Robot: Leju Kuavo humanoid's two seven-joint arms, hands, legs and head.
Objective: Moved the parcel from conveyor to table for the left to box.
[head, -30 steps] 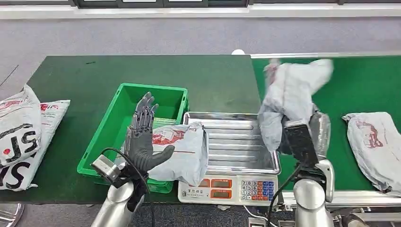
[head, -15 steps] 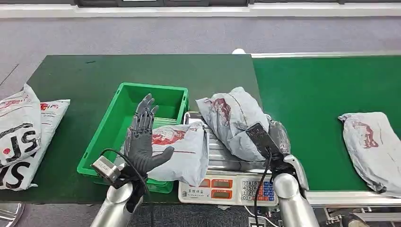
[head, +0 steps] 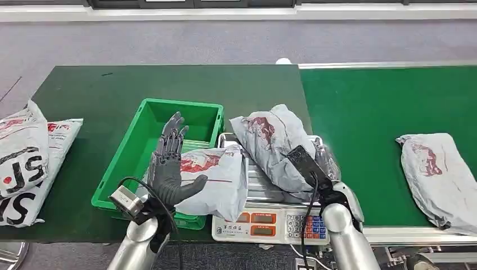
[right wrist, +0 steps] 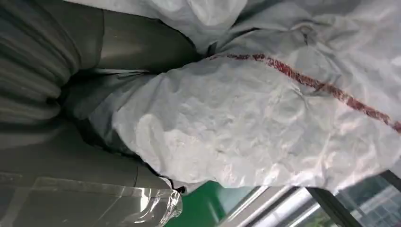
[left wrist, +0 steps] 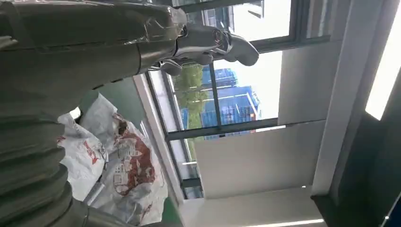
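Holding the grey parcel (head: 275,147) in the right hand (head: 329,169), low over the metal tray (head: 267,191) of the scale (head: 270,223). Wrapping the fingers (right wrist: 142,45) around the soft bag, with the crinkly plastic bulging out past them in the right wrist view. Resting or nearly resting on the tray, with the far end leaning over the tray's edge toward the green bin (head: 152,152). Cannot tell if the full weight is down yet.

Waiting with the left hand (head: 169,166), raised over the bin, held upright, fingers spread apart and gripping nothing. Lying just beside that hand, a second parcel (head: 216,177), half on the bin rim and half on the tray.

Sitting far off on the green conveyor (head: 371,112), 1 more parcel (head: 436,174). Lying at the far left of the tabletop (head: 84,90), 2 big printed bags (head: 25,157).

Risks from here, as a guess: letting go too early and sliding the floppy bag off the tray edge. Bumping the second parcel and knocking it down between bin and scale. Snagging thin plastic on the fingers while pulling away, and dragging the bag back along.
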